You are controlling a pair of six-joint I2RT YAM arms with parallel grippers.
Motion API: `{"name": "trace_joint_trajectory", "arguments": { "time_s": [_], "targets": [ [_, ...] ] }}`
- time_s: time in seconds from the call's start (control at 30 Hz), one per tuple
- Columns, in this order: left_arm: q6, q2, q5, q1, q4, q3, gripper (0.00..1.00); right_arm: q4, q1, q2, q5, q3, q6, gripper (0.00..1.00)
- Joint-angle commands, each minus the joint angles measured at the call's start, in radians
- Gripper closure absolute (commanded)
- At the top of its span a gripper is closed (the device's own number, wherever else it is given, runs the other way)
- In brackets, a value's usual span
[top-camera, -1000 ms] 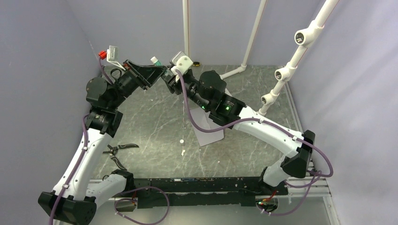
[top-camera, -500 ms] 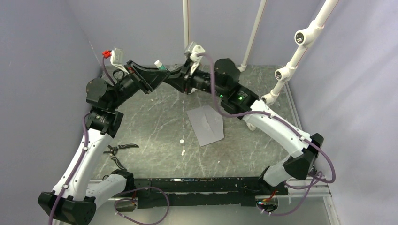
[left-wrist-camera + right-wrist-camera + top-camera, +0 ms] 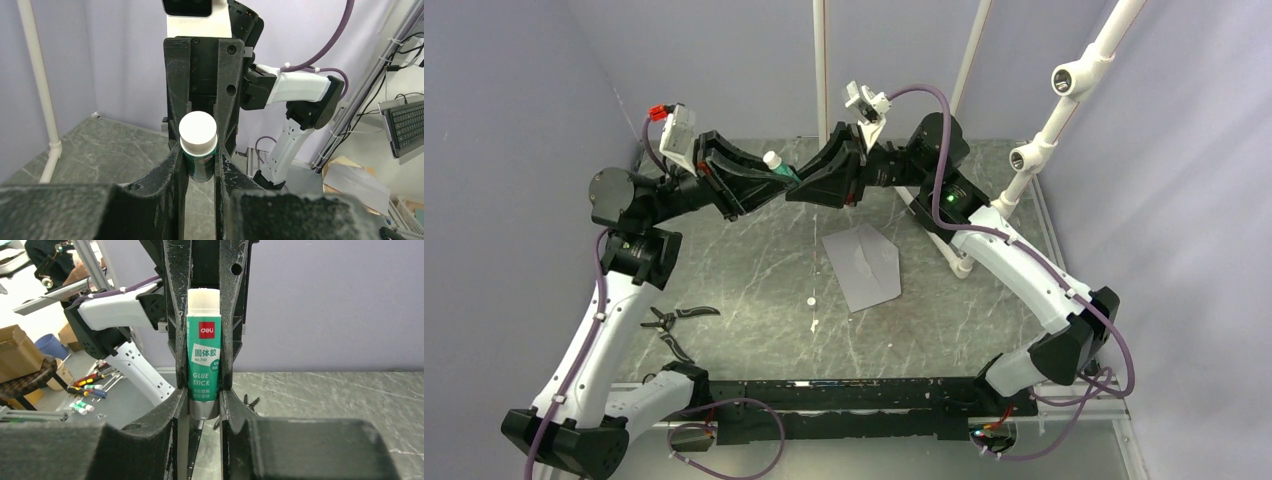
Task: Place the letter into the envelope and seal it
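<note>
Left claw point(image 3: 200, 159) and right claw point(image 3: 203, 401) meet tip to tip, both clamped on one green cylindrical plastic glue stick point(image 3: 203, 360). They are in the air, above and just beyond the far edge of the flat grey paper envelope point(image 3: 862, 268).

Label, from the right wrist view: red badge "deli", then "固体胶", "No.7101", "GLUE STICK". The smaller print under it is too fine to read.

Left claw: narrow gap, fingers pressed on both sides of the green body. The round white cap point(image 3: 198, 129) points back toward the left wrist camera.

Right claw: also narrow, fingers closed on the grey base end of the stick. From this side the cap is the far end.

The envelope lies flat on the grey marbled table point(image 3: 744, 260), with the pointed side of its outline toward the right arm and a small crease near its middle. Neither claw touches it. I cannot tell what is inside it.

Black-handled pliers point(image 3: 674, 320) lie on the table well to the left of the envelope. Two small white bits point(image 3: 810, 301) sit just off the envelope's near-left corner.
</note>
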Motion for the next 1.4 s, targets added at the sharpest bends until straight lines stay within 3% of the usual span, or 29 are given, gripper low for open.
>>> {"name": "trace_joint_trajectory", "arguments": {
  "time_s": [0.0,0.07,0.1,0.17,0.3,0.47,0.63,0.8,0.87,1.07,1.37],
  "targets": [
    [0.050,-0.008,0.006,0.019,0.022,0.031,0.98,-0.023,-0.023,-0.072,0.049,0.019,-0.011,0.70],
    [0.047,-0.017,-0.072,0.019,-0.013,0.027,0.97,-0.051,-0.017,-0.129,0.230,-0.041,-0.088,0.31],
    [0.040,-0.022,-0.111,0.019,-0.030,0.025,0.98,-0.031,-0.016,-0.148,0.315,-0.082,-0.113,0.24],
    [0.003,-0.028,-0.177,0.019,-0.029,0.012,0.98,0.007,-0.002,-0.197,0.444,-0.164,-0.177,0.19],
    [-0.107,-0.023,-0.244,0.019,0.009,-0.004,0.98,-0.028,0.083,-0.205,0.608,-0.196,-0.451,0.18],
    [-0.201,-0.014,-0.314,0.019,0.016,-0.029,0.98,-0.046,0.280,-0.165,0.906,-0.174,-0.777,0.18],
    [-0.193,-0.018,-0.335,0.019,-0.031,-0.031,0.98,0.016,0.349,-0.112,1.096,-0.135,-0.830,0.28],
    [-0.186,-0.024,-0.340,0.019,-0.046,-0.034,0.98,-0.008,0.365,-0.082,1.159,-0.088,-0.838,0.39],
    [-0.185,-0.027,-0.345,0.019,-0.048,-0.038,0.98,-0.001,0.366,-0.078,1.187,-0.087,-0.832,0.40],
    [-0.170,-0.028,-0.347,0.019,-0.067,-0.037,0.97,0.036,0.365,-0.097,1.206,-0.106,-0.823,0.29],
    [-0.180,-0.018,-0.328,0.019,-0.053,-0.046,0.98,0.016,0.365,-0.083,1.190,-0.070,-0.808,0.42]
  ]
}}
